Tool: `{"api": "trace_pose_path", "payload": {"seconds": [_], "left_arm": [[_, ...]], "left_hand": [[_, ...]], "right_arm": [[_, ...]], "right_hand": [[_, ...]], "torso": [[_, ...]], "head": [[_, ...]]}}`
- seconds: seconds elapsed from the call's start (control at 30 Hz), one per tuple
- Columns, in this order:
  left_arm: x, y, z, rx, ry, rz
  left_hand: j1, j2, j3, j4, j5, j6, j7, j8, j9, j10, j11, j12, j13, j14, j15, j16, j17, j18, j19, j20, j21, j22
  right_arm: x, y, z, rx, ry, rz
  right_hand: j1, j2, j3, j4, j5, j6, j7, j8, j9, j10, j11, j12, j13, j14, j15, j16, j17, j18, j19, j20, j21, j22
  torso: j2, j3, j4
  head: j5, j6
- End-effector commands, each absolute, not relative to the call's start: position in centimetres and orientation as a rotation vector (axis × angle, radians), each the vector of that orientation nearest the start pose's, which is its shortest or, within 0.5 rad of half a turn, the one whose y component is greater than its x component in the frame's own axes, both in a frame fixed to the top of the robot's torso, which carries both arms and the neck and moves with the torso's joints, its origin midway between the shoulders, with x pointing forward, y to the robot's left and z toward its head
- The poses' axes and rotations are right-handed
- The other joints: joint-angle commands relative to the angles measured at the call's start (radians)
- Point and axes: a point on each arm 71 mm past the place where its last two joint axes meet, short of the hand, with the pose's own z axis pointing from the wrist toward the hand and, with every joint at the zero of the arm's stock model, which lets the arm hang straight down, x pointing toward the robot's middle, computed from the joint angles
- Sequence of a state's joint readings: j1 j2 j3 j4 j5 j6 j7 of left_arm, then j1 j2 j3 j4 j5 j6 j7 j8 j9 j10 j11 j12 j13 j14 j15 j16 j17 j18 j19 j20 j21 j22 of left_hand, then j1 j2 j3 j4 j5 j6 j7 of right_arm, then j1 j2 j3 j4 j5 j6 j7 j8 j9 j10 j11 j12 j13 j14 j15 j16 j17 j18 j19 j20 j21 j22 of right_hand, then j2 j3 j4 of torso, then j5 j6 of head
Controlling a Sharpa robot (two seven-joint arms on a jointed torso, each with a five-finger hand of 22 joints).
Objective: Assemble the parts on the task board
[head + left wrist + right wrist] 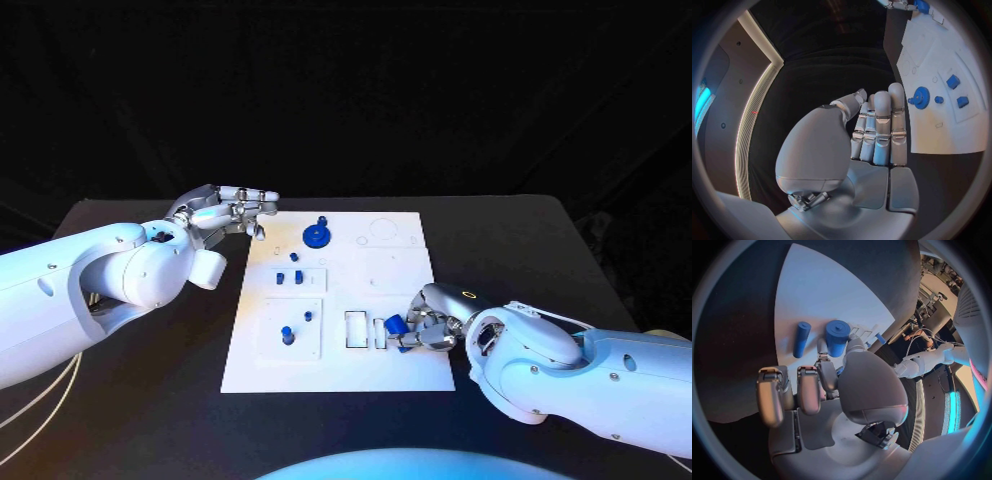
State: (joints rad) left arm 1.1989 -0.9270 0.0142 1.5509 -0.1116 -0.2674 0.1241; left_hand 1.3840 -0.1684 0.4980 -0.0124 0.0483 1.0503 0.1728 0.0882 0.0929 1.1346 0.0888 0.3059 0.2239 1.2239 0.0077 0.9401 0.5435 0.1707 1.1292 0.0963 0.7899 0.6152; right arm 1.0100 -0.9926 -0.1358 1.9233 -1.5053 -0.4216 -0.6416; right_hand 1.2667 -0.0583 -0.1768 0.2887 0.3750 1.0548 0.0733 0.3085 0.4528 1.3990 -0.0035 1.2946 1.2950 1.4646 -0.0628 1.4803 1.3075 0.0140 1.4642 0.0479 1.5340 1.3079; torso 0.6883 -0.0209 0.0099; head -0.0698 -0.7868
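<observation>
Fingers (826, 375) of right hand (423, 330) pinch blue cylinder (837, 337) (over task board (404, 290)); left hand (231, 212) curled, holding nothing.

A black table (519, 240) is seen in the lower half of the head view, its far edge running across the middle of the frame. Behind it, the upper half is taken up by a black curtain (346, 90) hanging in soft folds. In the left wrist view, a pale lit strip (754, 115) is curved along a grey wall (720, 100) at left.
</observation>
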Motion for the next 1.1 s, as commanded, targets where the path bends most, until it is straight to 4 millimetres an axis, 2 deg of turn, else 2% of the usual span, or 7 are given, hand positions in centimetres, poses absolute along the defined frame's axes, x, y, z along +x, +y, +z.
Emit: {"api": "trace_pose_path", "payload": {"seconds": [0.03, 0.2, 0.33, 0.53, 0.67, 0.83, 1.1], "left_arm": [[48.7, 23.8, -17.2, -1.136, 1.632, -1.401], [48.7, 23.8, -17.2, -1.136, 1.631, -1.400], [48.7, 23.8, -17.2, -1.136, 1.633, -1.401], [48.7, 23.7, -17.3, -1.136, 1.634, -1.403], [48.7, 23.7, -17.3, -1.138, 1.634, -1.404], [48.7, 23.7, -17.3, -1.138, 1.636, -1.405], [48.7, 23.6, -17.3, -1.137, 1.638, -1.408]], "left_hand": [[-0.005, 0.008, -0.004, -0.001, 0.003, -0.010, 0.001, 0.000, -0.002, -0.009, 0.002, 0.001, 0.001, -0.006, 0.002, -0.005, -0.002, 0.014, 0.006, -0.001, -0.006, -0.002], [-0.005, 0.008, -0.004, -0.001, 0.003, -0.010, 0.001, 0.000, -0.002, -0.009, 0.002, 0.001, 0.001, -0.006, 0.002, -0.005, -0.002, 0.014, 0.006, -0.001, -0.006, -0.002], [-0.005, 0.008, -0.004, -0.001, 0.003, -0.010, 0.001, 0.000, -0.002, -0.009, 0.002, 0.001, 0.001, -0.006, 0.002, -0.005, -0.002, 0.014, 0.006, -0.001, -0.006, -0.002], [-0.005, 0.008, -0.004, -0.001, 0.003, -0.010, 0.001, 0.000, -0.002, -0.009, 0.002, 0.001, 0.001, -0.006, 0.002, -0.005, -0.002, 0.014, 0.006, -0.001, -0.006, -0.002], [-0.005, 0.008, -0.004, 0.000, 0.003, -0.011, 0.001, 0.000, -0.002, -0.010, 0.003, 0.002, 0.001, -0.006, 0.002, -0.005, -0.002, 0.014, 0.006, -0.001, -0.007, -0.002], [-0.005, 0.008, -0.004, 0.000, 0.003, -0.011, 0.001, 0.000, -0.002, -0.010, 0.003, 0.002, 0.001, -0.006, 0.002, -0.005, -0.002, 0.014, 0.006, -0.001, -0.007, -0.002], [-0.005, 0.008, -0.004, 0.000, 0.003, -0.011, 0.001, 0.000, -0.002, -0.010, 0.003, 0.002, 0.001, -0.006, 0.002, -0.005, -0.002, 0.014, 0.006, -0.001, -0.007, -0.002]], "right_arm": [[35.3, -19.2, -26.1, 0.184, 1.935, 0.429], [35.0, -18.9, -25.0, 0.259, 1.859, 0.509], [35.0, -18.3, -24.2, 0.299, 1.830, 0.559], [34.9, -17.3, -24.0, 0.345, 1.857, 0.606], [35.0, -16.7, -24.3, 0.352, 1.895, 0.618], [35.2, -15.7, -24.8, 0.355, 1.947, 0.629], [35.5, -14.7, -25.4, 0.352, 1.989, 0.638]], "right_hand": [[0.021, 0.012, 0.000, -0.005, 0.035, 0.004, -0.010, 0.013, 0.014, 0.016, -0.006, 0.021, 0.020, 0.075, -0.009, 0.008, 0.102, -0.009, 0.098, -0.007, 0.014, 0.256], [0.032, 0.027, -0.002, -0.003, 0.094, 0.009, -0.018, 0.023, 0.032, 0.030, -0.013, 0.040, 0.042, 0.077, -0.015, 0.014, 0.112, -0.012, 0.103, -0.012, 0.028, 0.260], [0.036, 0.029, -0.007, -0.001, 0.143, 0.008, -0.021, 0.026, 0.042, 0.032, -0.016, 0.040, 0.046, 0.077, -0.017, 0.015, 0.114, -0.013, 0.104, -0.015, 0.030, 0.261], [0.038, 0.032, -0.008, -0.001, 0.153, 0.007, -0.021, 0.027, 0.046, 0.032, -0.017, 0.039, 0.046, 0.077, -0.018, 0.015, 0.115, -0.012, 0.103, -0.015, 0.029, 0.261], [0.036, 0.033, -0.009, 0.000, 0.156, 0.006, -0.021, 0.027, 0.047, 0.031, -0.016, 0.037, 0.044, 0.077, -0.018, 0.016, 0.115, -0.012, 0.103, -0.016, 0.027, 0.260], [0.027, 0.035, -0.014, 0.002, 0.158, 0.005, -0.020, 0.027, 0.050, 0.030, -0.016, 0.035, 0.043, 0.077, -0.018, 0.015, 0.114, -0.011, 0.102, -0.016, 0.025, 0.259], [0.003, 0.037, -0.028, 0.002, 0.150, 0.008, -0.021, 0.030, 0.058, 0.030, -0.016, 0.032, 0.044, 0.076, -0.017, 0.014, 0.112, -0.011, 0.100, -0.016, 0.021, 0.258]], "torso": [[-0.001, 0.0005, 0.0011], [-0.001, 0.0000, 0.0014], [-0.002, -0.0003, 0.0030], [-0.001, -0.0018, 0.0061], [-0.001, -0.0017, 0.0053], [0.001, -0.0028, 0.0033], [0.000, -0.0024, 0.0067]], "head": [[0.001, 0.002], [0.002, 0.003], [0.002, 0.004], [0.004, 0.006], [0.006, 0.008], [0.009, 0.005], [0.011, 0.002]]}}
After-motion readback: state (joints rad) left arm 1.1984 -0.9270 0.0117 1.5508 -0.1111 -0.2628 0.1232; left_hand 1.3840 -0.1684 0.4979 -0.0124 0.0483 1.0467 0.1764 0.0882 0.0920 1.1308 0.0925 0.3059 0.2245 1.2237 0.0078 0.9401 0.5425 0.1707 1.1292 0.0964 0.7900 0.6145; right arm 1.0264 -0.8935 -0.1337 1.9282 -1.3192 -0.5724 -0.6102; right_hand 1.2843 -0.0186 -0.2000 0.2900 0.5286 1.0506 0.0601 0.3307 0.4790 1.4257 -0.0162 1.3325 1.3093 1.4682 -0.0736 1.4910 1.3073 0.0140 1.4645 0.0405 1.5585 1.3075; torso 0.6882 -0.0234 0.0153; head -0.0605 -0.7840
